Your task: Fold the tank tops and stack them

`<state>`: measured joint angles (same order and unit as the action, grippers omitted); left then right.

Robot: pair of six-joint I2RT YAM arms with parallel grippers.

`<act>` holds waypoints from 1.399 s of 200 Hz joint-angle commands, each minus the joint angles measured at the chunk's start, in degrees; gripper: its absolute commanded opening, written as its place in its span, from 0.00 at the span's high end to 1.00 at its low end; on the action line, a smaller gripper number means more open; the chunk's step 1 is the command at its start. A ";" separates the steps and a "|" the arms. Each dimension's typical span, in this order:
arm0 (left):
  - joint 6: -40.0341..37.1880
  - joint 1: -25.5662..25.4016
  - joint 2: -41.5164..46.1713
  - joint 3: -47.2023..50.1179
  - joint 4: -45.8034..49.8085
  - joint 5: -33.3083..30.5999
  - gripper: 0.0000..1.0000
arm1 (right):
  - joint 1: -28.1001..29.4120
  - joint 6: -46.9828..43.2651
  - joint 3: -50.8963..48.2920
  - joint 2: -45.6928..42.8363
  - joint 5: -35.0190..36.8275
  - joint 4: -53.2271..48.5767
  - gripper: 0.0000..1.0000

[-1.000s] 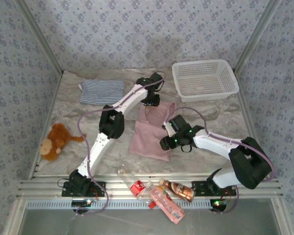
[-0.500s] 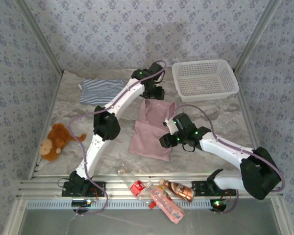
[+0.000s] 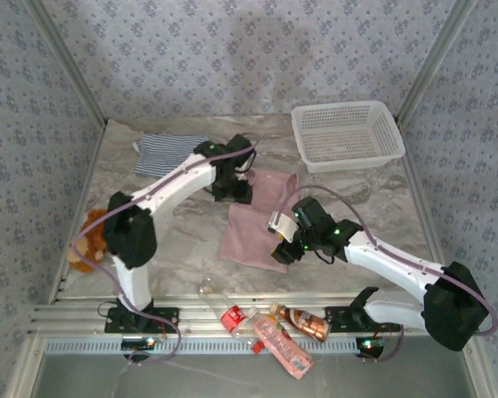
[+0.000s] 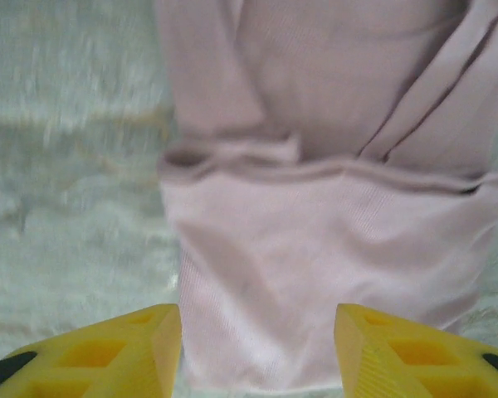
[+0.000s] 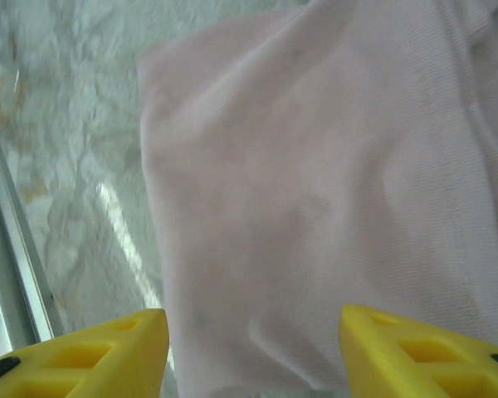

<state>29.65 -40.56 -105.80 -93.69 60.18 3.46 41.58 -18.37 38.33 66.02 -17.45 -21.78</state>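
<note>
Yellow fingers (image 4: 108,352) of your left hand (image 4: 257,336) stand spread with nothing between them, hovering over the pink tank top (image 4: 315,249) — just ahead of the hand a doubled edge runs crosswise, the straps beyond it. Your right hand (image 5: 253,344) is likewise spread and empty, over a corner of the same garment; its edge runs ahead on the hand's left, bare worktop (image 5: 58,124) beyond. So the pink tank top lies under and between both hands, partly folded; the striped tank top (image 3: 170,153) lies flat, well apart, out past your left hand's far-left side.

Expect thin, limp knit — light, no stiffness, sagging from wherever you pinch it. Take it at a hemmed edge or corner, where doubled cloth gives the fingers something to bite, one hand at each matching corner so the fold comes over square. A pinch in the middle would likely bunch it or catch one layer alone. Lift low; the worktop looks smooth, so the cloth may slide.
</note>
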 commanded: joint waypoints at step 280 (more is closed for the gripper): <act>13.72 -6.30 11.70 30.23 -4.72 5.18 1.00 | 15.51 -14.35 4.24 13.96 8.14 -7.32 0.96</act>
<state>44.38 -46.63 -98.61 -61.84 48.34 10.57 55.51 -33.89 40.77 81.93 -5.56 -23.90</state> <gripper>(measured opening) 0.038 0.093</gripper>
